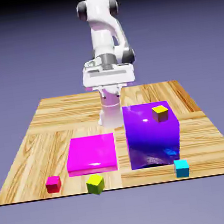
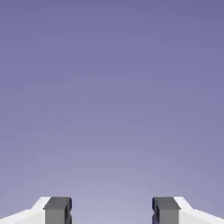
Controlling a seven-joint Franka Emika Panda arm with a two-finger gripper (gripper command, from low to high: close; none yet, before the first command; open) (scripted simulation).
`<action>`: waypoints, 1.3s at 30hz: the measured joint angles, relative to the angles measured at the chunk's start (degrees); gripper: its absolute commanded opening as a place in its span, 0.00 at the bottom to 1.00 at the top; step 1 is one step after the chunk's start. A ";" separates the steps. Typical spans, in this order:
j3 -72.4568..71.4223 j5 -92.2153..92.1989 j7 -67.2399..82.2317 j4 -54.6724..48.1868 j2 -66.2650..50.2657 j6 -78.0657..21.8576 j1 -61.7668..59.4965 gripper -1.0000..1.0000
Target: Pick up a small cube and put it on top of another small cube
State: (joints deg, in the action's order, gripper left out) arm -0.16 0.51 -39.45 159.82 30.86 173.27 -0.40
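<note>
Crimson-pink, the small cube [image 1: 53,184] sits on the wooden table [image 1: 45,123] at its seven-o'clock corner, just beside the flat magenta slab [image 1: 91,154]. The golden-yellow cube [image 1: 160,112] rests on top of the big purple block [image 1: 152,134], toward two o'clock. A lime-yellow cube [image 1: 95,184] and a cyan cube [image 1: 181,168] lie along the near edge. The gripper [image 2: 112,211] hangs at twelve o'clock, jaws apart, nothing between its fingertips [image 2: 57,210].
</note>
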 measured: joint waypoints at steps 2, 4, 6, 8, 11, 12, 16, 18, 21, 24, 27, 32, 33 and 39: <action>-0.26 0.84 4.98 -1.96 -2.98 -1.22 -1.81 0.50; -0.53 1.67 9.97 -3.91 -5.95 -2.45 -3.62 0.50; -0.79 2.51 14.95 -5.87 -8.93 -3.67 -5.43 0.50; -1.06 3.35 19.93 -7.83 -11.91 -4.89 -7.25 0.50; -1.46 4.60 27.41 -10.76 -16.37 -6.73 -9.96 0.50; -1.59 5.02 29.90 -11.74 -17.86 -7.34 -10.87 0.50; -2.12 6.69 39.87 -15.66 -23.82 -9.79 -14.48 0.50; -2.38 7.53 44.85 -17.61 -26.79 -11.01 -16.64 0.50; -2.78 8.78 52.33 -20.55 -31.26 -12.85 -19.27 0.50; -3.17 10.04 59.80 -23.49 -35.73 -14.68 -21.94 0.50; -3.57 11.29 67.28 -26.42 -40.19 -16.52 -24.46 0.50; -4.23 13.38 79.74 -31.31 -47.63 -19.58 -28.98 0.50; -4.37 13.80 82.23 -32.29 -49.12 -20.19 -29.89 0.50; -5.04 15.93 94.90 -37.27 -56.69 -23.30 -34.49 0.50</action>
State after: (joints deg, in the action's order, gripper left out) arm -5.20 16.43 55.44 122.55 -25.83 149.97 -34.90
